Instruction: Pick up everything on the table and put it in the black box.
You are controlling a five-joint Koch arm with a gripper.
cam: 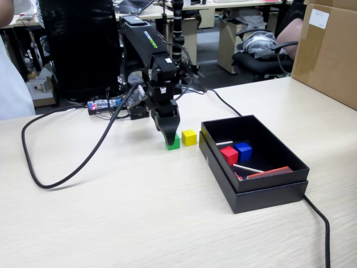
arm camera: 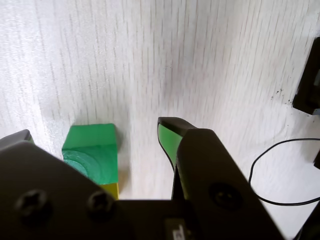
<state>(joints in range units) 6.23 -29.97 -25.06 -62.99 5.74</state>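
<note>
Your end effector (arm camera: 120,135) stood spread around the green cube (arm camera: 90,152); you needed to centre it before clamping.

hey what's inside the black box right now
Inside the black box lie the red cube and the blue cube, plus thin sticks and a red strip. The near wall hides the floor just behind it.

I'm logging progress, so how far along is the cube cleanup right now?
Halfway. The red cube and blue cube already lie in the black box. The gripper is down at the green cube, open around it. The yellow cube waits on the table.
</note>
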